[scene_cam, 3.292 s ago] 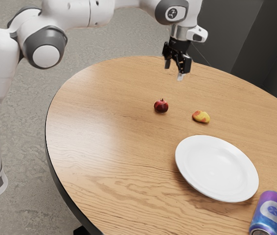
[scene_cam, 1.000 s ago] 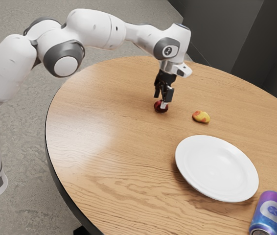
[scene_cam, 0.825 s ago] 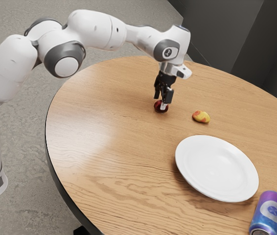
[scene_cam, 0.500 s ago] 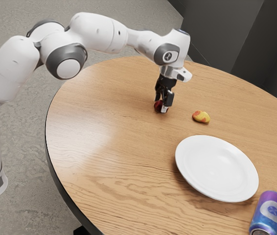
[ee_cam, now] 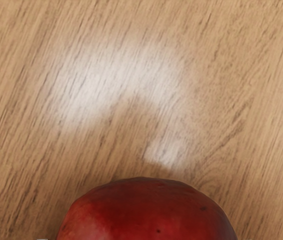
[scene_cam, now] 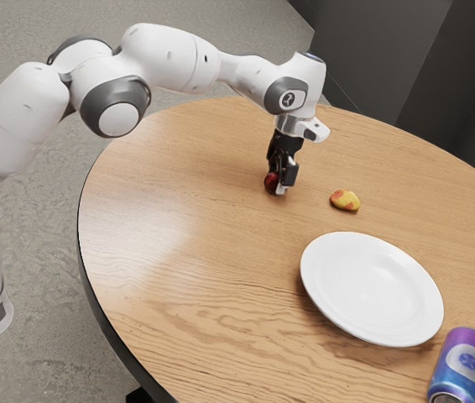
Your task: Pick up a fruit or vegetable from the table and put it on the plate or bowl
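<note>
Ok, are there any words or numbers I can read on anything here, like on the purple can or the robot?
Nothing here reads as words or numbers.
On the purple can: a pale round mark, too blurred to read.
On the grey joint cap near the hand: a small white sign, too small to read.
On the white plate, the red fruit and the yellow-red fruit: no writing.
</note>
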`<state>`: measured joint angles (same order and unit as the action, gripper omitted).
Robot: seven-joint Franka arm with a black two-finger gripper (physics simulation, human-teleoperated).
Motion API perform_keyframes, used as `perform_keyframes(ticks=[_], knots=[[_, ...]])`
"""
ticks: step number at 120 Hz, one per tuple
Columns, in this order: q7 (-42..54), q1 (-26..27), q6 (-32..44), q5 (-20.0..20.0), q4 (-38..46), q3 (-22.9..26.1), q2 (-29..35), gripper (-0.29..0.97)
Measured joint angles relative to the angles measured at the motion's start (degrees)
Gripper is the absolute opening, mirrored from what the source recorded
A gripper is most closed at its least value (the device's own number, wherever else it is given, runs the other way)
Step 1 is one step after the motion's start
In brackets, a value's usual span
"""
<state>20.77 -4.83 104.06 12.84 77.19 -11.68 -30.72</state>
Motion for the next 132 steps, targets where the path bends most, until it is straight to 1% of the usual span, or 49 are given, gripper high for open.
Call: perform_keyframes(ticks=[13, 23, 42, 52, 66, 86, 104, 132], knots=[[-0.1, 0.0, 0.1, -0.5, 0.0, 0.0, -0.2, 0.29], [-0.2, 0.0, 0.2, -0.8, 0.0, 0.0, -0.3, 0.22], [-0.4, 0.0, 0.2, -1.4, 0.0, 0.0, -0.2, 0.27], [-0.4, 0.0, 0.0, -1.9, -0.4, 0.0, 0.1, 0.26], [-0.3, 0.1, -0.5, -4.1, -1.3, 0.2, 0.3, 0.24], [-0.2, 0.6, -2.4, -7.6, -5.9, 0.7, 0.3, 0.23], [-0.1, 2.7, -4.6, -10.8, -8.4, 3.1, 1.1, 0.20], [0.1, 9.0, -6.3, -12.9, -12.4, 4.1, 1.4, 0.20]])
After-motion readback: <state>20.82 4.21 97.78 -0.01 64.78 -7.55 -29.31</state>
